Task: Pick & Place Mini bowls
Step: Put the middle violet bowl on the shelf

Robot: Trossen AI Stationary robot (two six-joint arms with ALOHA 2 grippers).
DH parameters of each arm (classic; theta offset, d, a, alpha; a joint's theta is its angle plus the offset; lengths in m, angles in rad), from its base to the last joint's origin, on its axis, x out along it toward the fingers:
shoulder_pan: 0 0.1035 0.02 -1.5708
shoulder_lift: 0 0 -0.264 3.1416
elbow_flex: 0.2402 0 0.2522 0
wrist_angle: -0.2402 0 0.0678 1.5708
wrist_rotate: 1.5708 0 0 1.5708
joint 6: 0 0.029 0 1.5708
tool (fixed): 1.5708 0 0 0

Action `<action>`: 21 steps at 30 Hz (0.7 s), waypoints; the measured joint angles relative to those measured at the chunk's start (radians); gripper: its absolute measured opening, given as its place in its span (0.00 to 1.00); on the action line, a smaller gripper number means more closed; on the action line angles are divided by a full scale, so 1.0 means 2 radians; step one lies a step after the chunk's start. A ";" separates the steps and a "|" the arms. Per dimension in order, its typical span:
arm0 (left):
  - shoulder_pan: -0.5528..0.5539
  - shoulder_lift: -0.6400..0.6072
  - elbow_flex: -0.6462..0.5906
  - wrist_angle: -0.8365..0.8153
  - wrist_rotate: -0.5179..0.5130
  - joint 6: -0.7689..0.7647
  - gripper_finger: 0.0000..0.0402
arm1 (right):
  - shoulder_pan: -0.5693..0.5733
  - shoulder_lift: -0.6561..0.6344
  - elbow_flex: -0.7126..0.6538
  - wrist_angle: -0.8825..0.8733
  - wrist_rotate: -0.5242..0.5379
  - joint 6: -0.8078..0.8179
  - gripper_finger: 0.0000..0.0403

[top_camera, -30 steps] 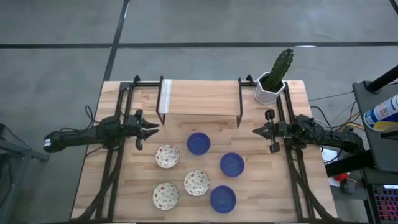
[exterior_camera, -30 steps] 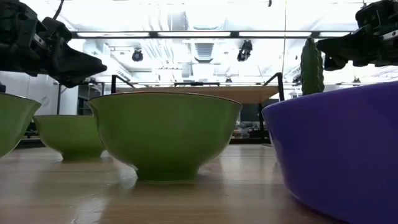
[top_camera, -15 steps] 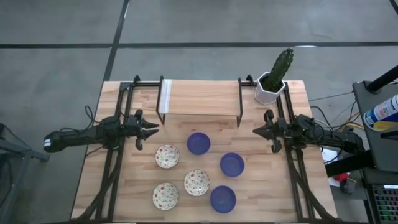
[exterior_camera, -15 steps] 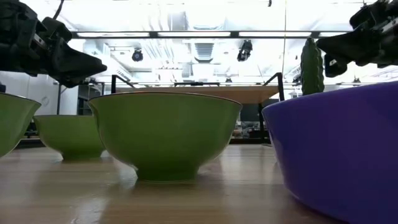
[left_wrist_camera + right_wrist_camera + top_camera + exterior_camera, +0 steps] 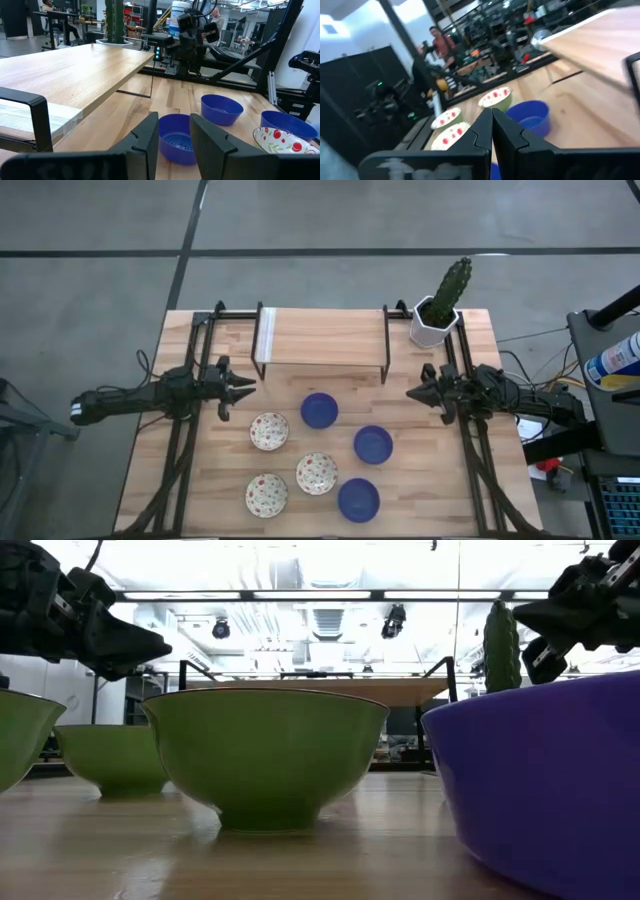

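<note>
While six mini bowls (image 5: 318, 410) sit untouched, left fingers (image 5: 246, 387) apart, right fingers (image 5: 413, 392) closed.

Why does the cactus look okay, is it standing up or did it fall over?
Standing up. The cactus rises straight from its white pot, which sits flat on the table's far right corner; the low view shows it vertical too.
</note>
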 joint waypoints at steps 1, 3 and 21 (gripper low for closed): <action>0.000 0.000 0.000 0.000 0.000 0.000 0.26 | 0.000 0.001 0.000 0.001 -0.007 0.004 0.02; 0.000 0.000 0.000 0.000 0.000 0.000 0.26 | 0.000 0.007 0.000 0.014 -0.027 0.006 0.02; 0.000 0.000 0.000 0.000 0.000 0.000 0.26 | 0.087 0.163 0.047 0.045 -0.111 -0.114 0.26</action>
